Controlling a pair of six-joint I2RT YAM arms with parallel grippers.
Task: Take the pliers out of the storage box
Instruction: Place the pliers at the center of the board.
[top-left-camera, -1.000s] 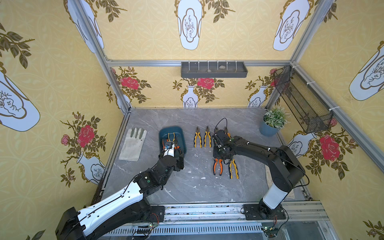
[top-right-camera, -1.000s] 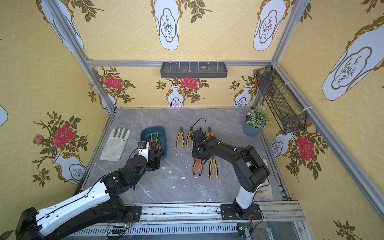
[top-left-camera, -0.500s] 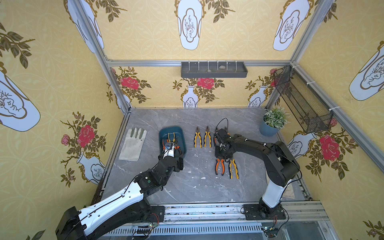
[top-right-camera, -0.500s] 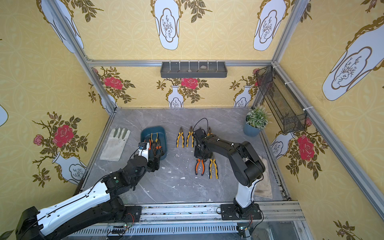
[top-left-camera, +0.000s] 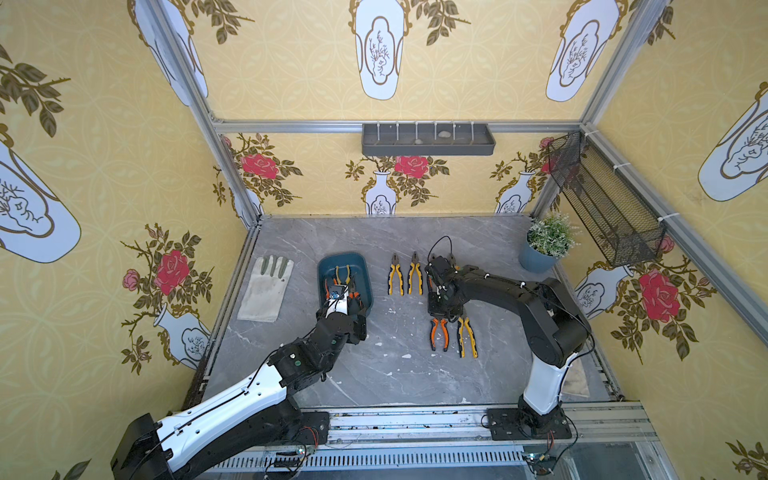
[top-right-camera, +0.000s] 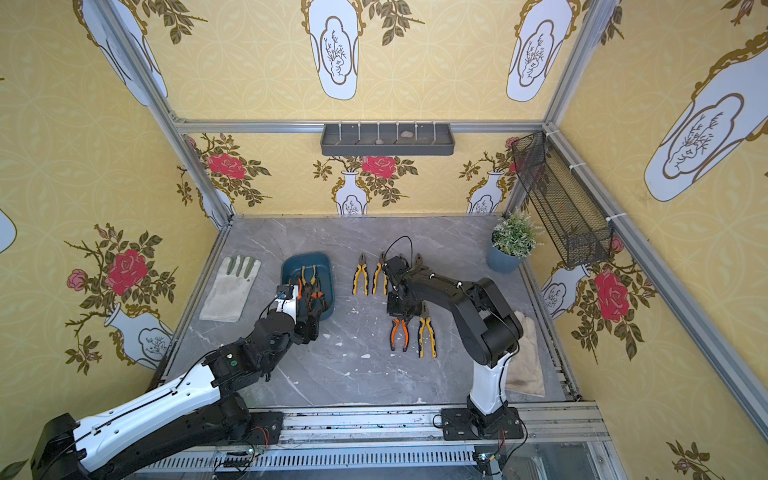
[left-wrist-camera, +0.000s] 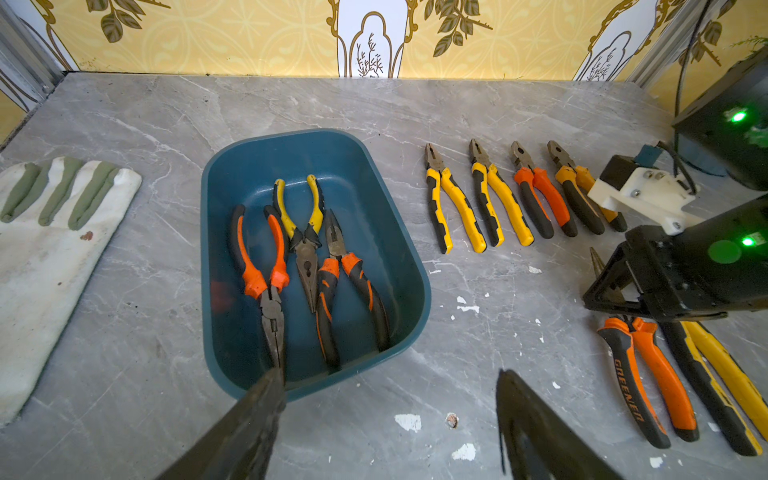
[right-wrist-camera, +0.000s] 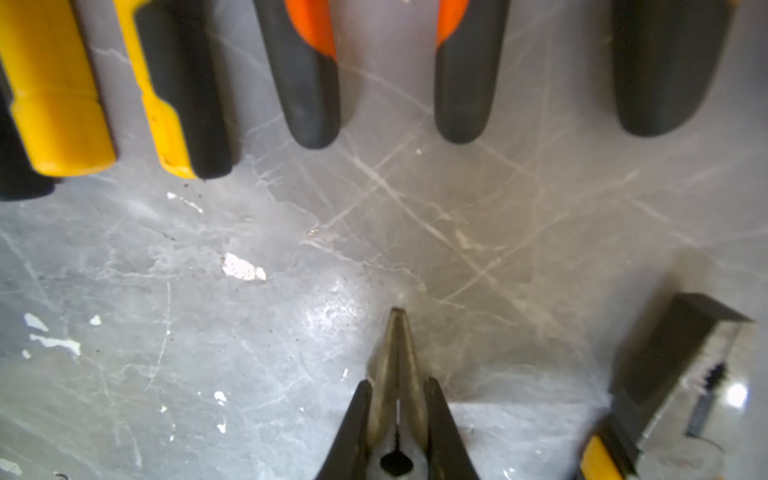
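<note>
1. The left arm (top-left-camera: 232, 405) is leaning low and diagonal from the near rail, its wrist pointing at the storage box (top-left-camera: 360, 272).
2. The right arm (top-left-camera: 544, 324) is standing tall on its base, bent sharply at the elbow, with the forearm pointing toward the left arm's side.
3. The right gripper (right-wrist-camera: 397, 383) is facing down, pinching the metal nose of the orange long-nosed pliers (top-left-camera: 439, 334), beside a yellow pair (top-left-camera: 467, 338).
4. The left gripper (left-wrist-camera: 390, 374) is hovering wide open at the box's near rim.
5. Three pliers (left-wrist-camera: 305, 253) are lying inside the box, and four more (left-wrist-camera: 482, 170) are lying in a row on the table to its right.
</note>
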